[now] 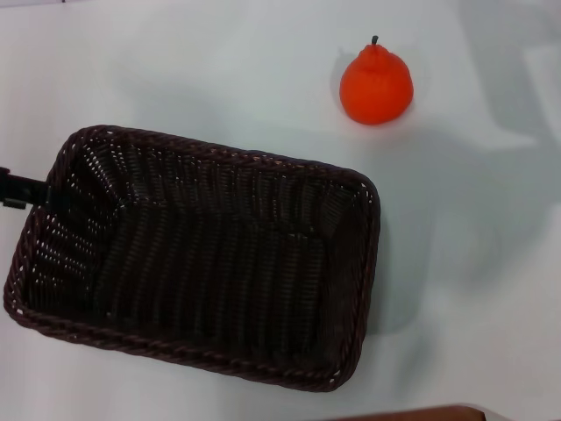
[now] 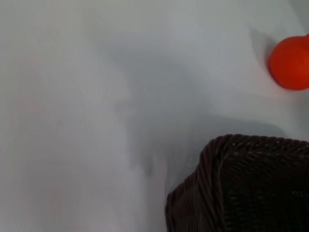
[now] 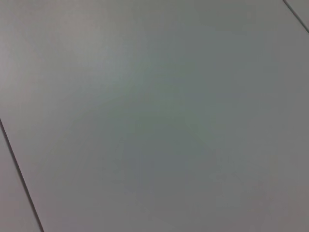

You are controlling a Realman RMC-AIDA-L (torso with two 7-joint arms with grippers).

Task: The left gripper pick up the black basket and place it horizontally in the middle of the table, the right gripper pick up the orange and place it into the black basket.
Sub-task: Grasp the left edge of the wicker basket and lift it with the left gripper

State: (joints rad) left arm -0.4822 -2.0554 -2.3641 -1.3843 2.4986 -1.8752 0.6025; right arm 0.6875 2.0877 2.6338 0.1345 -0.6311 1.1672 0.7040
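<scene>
I see the left end effector [image 1: 22,190] at the black basket's [image 1: 210,263] left rim; grip unreadable. The basket lies slightly askew mid-desk [image 1: 175,61], the orange [image 1: 376,82] beyond it. Releasing carelessly may skew it further. The right end effector isn't visible.

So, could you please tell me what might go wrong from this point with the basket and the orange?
The left hand touches only one short end of the dark woven wicker basket, so the basket might swing or slip when moved. It also lies at a slant on the white table, so it may end up not horizontal. The small bright orange fruit is round and rests outside the basket, so a nudge could roll it.
</scene>
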